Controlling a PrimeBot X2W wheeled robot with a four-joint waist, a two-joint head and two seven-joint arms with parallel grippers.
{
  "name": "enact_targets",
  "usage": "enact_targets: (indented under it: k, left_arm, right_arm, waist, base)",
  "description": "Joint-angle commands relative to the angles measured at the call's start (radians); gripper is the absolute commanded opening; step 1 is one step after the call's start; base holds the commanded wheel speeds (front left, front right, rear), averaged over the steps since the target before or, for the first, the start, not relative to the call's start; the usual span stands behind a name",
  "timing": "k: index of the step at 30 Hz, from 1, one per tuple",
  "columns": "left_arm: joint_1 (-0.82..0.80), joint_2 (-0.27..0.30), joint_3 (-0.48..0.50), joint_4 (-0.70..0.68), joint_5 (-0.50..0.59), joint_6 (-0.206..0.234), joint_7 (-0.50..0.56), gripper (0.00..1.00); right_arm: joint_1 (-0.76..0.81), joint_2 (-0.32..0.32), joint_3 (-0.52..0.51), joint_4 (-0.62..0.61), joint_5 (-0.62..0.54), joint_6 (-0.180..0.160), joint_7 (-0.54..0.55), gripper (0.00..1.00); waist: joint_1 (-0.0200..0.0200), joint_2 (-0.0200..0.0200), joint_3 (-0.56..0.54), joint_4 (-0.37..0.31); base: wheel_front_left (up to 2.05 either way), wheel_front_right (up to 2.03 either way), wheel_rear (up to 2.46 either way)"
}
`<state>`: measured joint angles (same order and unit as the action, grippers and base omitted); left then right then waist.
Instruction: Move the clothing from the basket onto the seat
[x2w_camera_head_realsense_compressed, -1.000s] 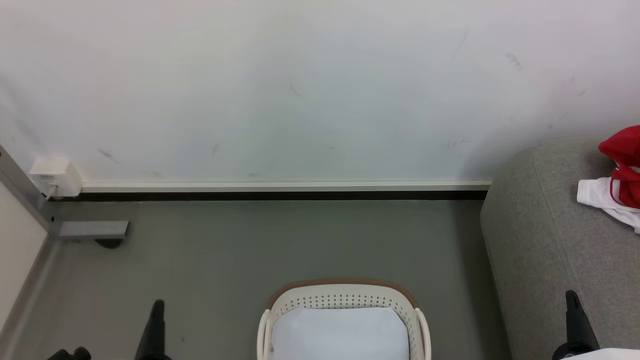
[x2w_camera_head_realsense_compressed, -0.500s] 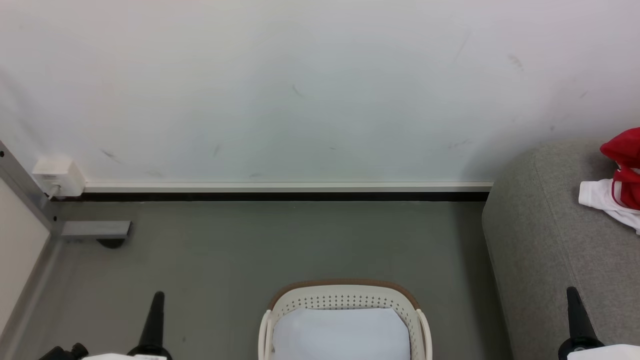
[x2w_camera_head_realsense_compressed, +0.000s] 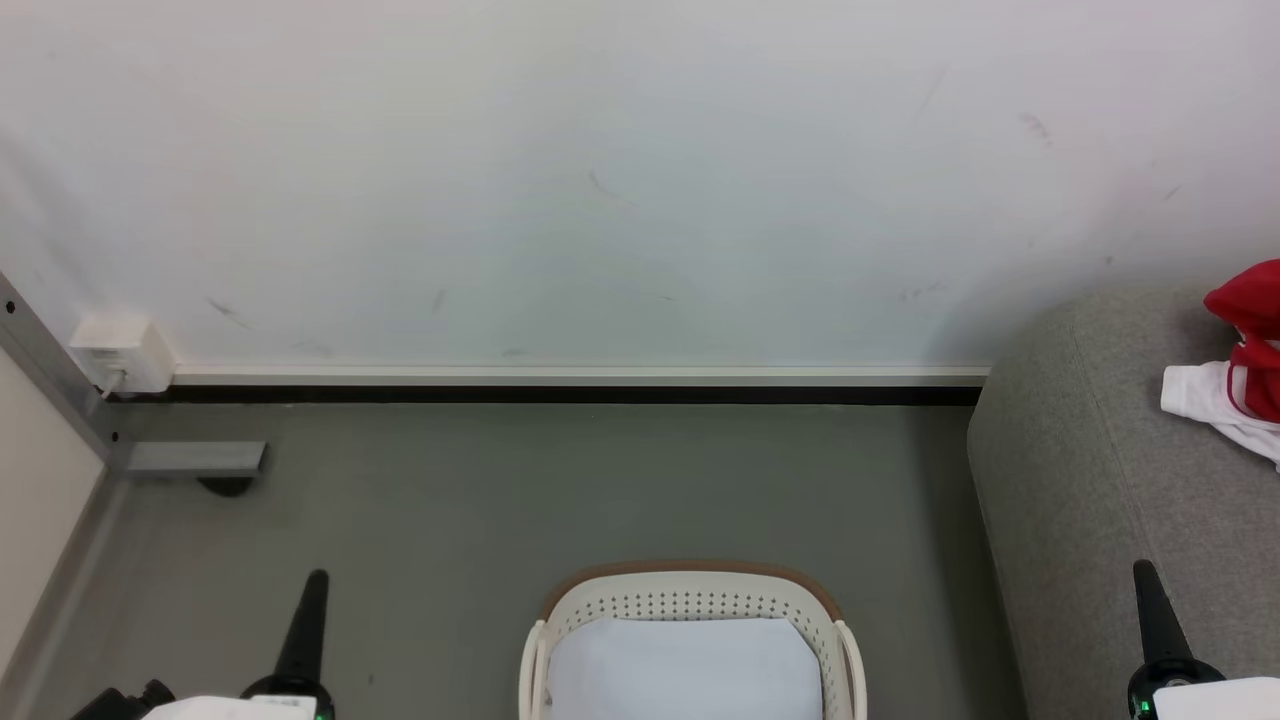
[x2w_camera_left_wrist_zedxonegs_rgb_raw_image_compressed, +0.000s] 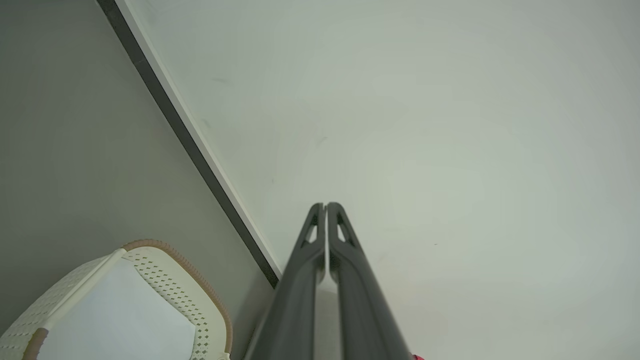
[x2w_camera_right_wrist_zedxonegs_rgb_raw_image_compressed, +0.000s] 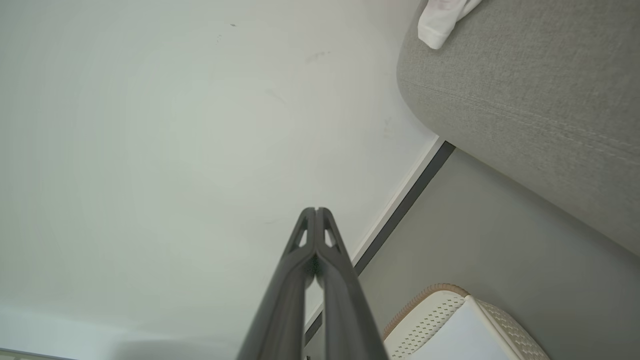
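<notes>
Both the left end effector (x2w_camera_head_realsense_compressed: 317, 582) and right end effector (x2w_camera_head_realsense_compressed: 1144, 572) are closed, empty — clothing (x2w_camera_head_realsense_compressed: 1250, 305) on seat (x2w_camera_head_realsense_compressed: 1090, 480) cropped.

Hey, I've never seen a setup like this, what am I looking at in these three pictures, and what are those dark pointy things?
It's a two-armed robot. The wide picture comes from its head camera, looking down; the other two come from cameras on its wrists. The dark spikes are its left gripper and right gripper, both shut, holding nothing. On the floor between them stands a white basket. At right, red and white clothing lies on a grey sofa.
</notes>
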<state>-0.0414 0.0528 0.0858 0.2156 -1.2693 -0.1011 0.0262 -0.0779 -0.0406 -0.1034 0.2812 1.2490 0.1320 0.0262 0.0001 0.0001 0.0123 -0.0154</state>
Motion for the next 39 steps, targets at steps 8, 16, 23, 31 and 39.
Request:
enact_targets:
  k: [8,16,23,31,39]
  left_arm:
    - [-0.029,0.003,0.010,0.004,-0.086,-0.012,0.022,0.00]
    - [-0.041,0.002,0.016,0.011,-0.151,-0.016,0.039,0.00]
    - [-0.049,0.001,0.020,0.017,-0.204,-0.022,0.055,0.00]
    - [-0.060,0.000,0.025,0.022,-0.261,-0.025,0.070,0.00]
    - [-0.067,-0.001,0.028,0.027,-0.309,-0.030,0.081,0.00]
  right_arm:
    - [-0.022,-0.013,-0.006,-0.018,0.092,-0.002,0.022,0.00]
    - [-0.025,-0.013,-0.008,-0.023,0.162,-0.002,0.039,0.00]
    - [-0.027,-0.014,-0.009,-0.027,0.217,-0.002,0.054,0.00]
    - [-0.030,-0.014,-0.011,-0.033,0.279,-0.002,0.069,0.00]
    - [-0.034,-0.014,-0.012,-0.037,0.327,-0.002,0.080,0.00]
  waist:
    - [0.0000,-0.0001,-0.002,0.003]
    - [-0.0001,-0.0001,-0.003,0.006]
    - [-0.0001,-0.0001,-0.005,0.008]
    - [-0.0001,-0.0001,-0.006,0.011]
    - [-0.0001,-0.0001,-0.008,0.013]
  base:
    - [0.00,0.00,0.00]
    - [0.00,0.00,0.00]
    - [0.00,0.00,0.00]
    - [0.00,0.00,0.00]
    - [0.00,0.00,0.00]
